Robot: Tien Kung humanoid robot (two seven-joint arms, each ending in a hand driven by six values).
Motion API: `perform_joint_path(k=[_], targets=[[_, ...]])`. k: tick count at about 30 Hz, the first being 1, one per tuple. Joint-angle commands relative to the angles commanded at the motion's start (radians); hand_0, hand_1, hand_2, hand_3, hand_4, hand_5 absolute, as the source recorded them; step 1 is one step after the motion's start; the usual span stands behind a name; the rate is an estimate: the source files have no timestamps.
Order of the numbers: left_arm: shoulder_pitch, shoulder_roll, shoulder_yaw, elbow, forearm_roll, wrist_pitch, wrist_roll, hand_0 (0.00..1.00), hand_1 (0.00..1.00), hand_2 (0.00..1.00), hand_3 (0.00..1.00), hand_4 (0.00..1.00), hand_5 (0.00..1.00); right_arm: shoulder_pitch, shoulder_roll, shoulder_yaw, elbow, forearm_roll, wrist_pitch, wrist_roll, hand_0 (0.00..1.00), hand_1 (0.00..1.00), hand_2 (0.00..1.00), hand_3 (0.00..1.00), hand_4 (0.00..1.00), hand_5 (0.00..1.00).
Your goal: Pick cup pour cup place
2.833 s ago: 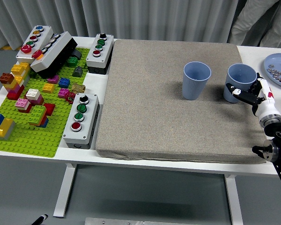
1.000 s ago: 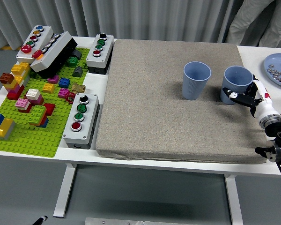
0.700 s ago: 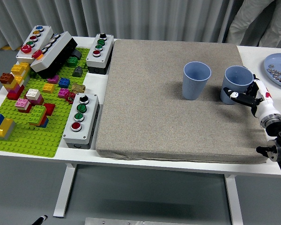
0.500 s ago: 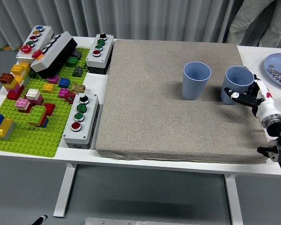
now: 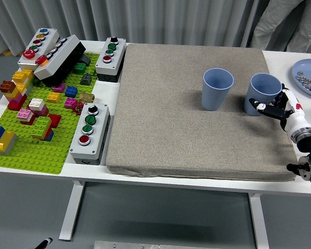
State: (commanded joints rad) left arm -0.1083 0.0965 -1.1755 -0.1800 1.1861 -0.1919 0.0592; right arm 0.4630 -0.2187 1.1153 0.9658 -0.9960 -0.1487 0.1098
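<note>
While the right hand [image 5: 276, 108] opens its fingers [image 5: 259, 104] at the right cup [image 5: 262, 92], the cup stands on the mat.

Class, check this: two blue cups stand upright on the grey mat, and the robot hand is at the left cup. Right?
Not quite. In the head view the right robot hand is at the right cup, not the left cup. Both stand upright on the grey mat.
</note>
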Motion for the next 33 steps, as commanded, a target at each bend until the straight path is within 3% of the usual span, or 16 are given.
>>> perform_joint_path(k=[13,33], targets=[[0.005,-0.001,0.0,0.0,0.0,-0.001,0.002,0.826,0.802,0.884,0.784,0.641,0.995,-0.026,-0.018,0.004,0.026,-0.001,-0.002,-0.004,0.962,0.916,0.998,0.998,0.841,0.166],[0.018,0.001,-0.007,0.0,-0.001,-0.002,0.004,0.826,0.802,0.883,0.784,0.643,0.995,-0.179,-0.1,0.052,0.229,-0.064,-0.008,-0.033,0.959,0.914,0.998,0.998,0.843,0.175]])
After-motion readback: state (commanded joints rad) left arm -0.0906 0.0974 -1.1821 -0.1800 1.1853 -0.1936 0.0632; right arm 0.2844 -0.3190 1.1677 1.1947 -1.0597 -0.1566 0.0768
